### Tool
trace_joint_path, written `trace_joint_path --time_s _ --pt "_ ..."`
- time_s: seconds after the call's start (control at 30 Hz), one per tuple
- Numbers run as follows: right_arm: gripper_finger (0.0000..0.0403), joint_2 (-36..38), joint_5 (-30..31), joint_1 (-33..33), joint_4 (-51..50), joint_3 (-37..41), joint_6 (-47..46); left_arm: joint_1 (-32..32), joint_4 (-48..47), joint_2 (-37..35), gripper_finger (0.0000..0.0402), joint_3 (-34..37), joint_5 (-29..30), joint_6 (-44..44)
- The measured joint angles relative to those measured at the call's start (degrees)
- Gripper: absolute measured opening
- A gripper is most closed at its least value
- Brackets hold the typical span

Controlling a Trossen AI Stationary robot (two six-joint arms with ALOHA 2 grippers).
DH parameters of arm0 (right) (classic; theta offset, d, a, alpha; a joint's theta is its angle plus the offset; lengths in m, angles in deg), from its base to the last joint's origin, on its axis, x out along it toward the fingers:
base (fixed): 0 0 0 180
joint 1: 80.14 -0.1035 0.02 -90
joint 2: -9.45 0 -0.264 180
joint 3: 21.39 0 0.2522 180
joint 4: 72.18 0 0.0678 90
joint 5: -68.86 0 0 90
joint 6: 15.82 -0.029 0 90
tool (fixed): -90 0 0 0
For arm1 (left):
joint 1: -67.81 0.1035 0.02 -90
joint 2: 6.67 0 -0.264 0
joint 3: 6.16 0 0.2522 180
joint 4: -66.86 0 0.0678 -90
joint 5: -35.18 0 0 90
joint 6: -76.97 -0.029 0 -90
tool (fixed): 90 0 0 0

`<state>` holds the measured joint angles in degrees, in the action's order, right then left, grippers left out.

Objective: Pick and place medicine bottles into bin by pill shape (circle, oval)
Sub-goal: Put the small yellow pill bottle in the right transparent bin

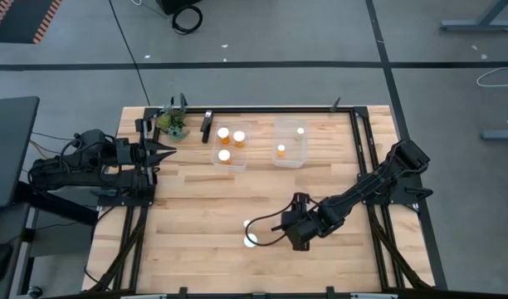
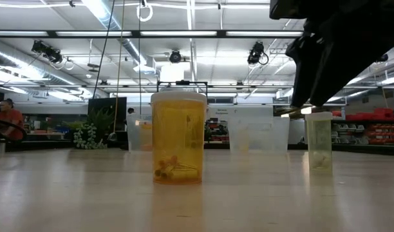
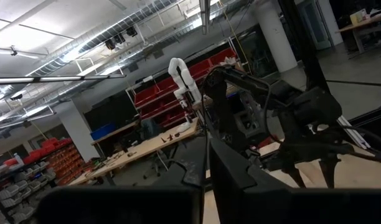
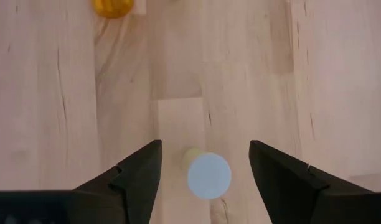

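Your right claw (image 4: 204,163) hangs partly open over a small pale bottle (image 4: 208,175) standing on the desk (image 1: 196,208); its cap hides the pills. Your left claw is shut.

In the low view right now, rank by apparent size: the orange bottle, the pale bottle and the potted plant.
1. orange bottle, largest, though it stands nearest the camera.
2. pale bottle under the right gripper and the far plant look about alike; I won't rank them.
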<state>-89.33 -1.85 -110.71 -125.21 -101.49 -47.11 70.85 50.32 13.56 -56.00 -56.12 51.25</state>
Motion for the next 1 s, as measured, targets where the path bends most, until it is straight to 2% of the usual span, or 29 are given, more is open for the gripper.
trace_joint_path --time_s 0.27,0.7,1.0 --pt "0.0248 0.0 0.0 0.0 0.0 0.0 -2.0 0.0 0.0 0.0 0.0036 0.0 0.0 0.0" --pt "0.0248 0.0 -0.1 0.1 -0.4 0.0 -3.2 0.0 0.0 0.0 0.0029 0.0 0.0 0.7" --pt "0.0248 -0.1 -0.3 0.1 1.1 4.1 -4.5 0.0 0.0 0.0 0.0031 0.0 0.0 0.7"
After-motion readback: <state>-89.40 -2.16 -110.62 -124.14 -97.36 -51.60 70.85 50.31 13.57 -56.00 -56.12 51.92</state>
